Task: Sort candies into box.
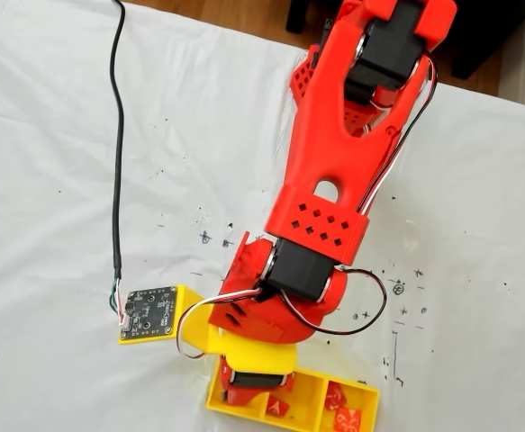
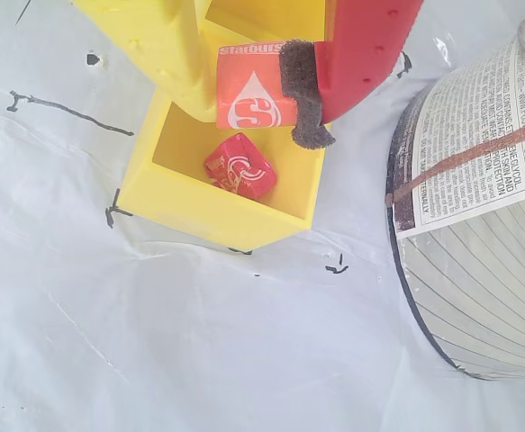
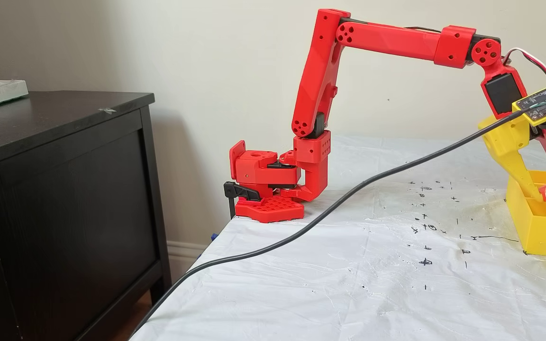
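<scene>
End effector [image 2: 267, 94]: closed on an orange-red candy [image 2: 251, 97], pinched between yellow finger and padded red finger | Position: held just above the end compartment of the yellow box [image 2: 210, 211] | Box contents: one red candy [image 2: 240, 166] was seen in that compartment | Support: white-covered desk [image 2: 154, 342]

The long yellow plastic box [image 2: 176, 193] looks smooth and a bit shiny. The small red candy in a shiny, crinkly wrapper [image 2: 239, 166] lies inside it, mid-frame in the wrist view. The white table cover [image 3: 349, 284], across the bottom of a fixed view, is thin, wrinkled plastic.
</scene>
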`<state>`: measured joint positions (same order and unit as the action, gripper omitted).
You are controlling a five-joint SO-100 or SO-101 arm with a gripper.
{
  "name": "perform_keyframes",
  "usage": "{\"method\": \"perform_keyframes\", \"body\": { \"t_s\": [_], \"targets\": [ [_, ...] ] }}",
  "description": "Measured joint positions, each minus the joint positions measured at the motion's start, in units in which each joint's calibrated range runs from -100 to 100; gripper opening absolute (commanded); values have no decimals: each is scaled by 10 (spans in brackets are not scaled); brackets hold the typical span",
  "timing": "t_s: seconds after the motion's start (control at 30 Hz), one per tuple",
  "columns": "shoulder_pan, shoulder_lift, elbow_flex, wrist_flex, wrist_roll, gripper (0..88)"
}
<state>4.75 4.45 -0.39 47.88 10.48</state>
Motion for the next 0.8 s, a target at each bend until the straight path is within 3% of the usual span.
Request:
{"method": "perform_keyframes", "body": {
  "t_s": [0.27,0.37,0.53,0.67,0.8],
  "targets": [
    [0,4,-16,-5,-5,6],
    [0,13,-24,-5,-5,195],
    [-4,14,-24,-5,-5,399],
    [-7,14,-24,-5,-4,459],
    [-8,14,-24,-5,-4,457]
  ]
}}
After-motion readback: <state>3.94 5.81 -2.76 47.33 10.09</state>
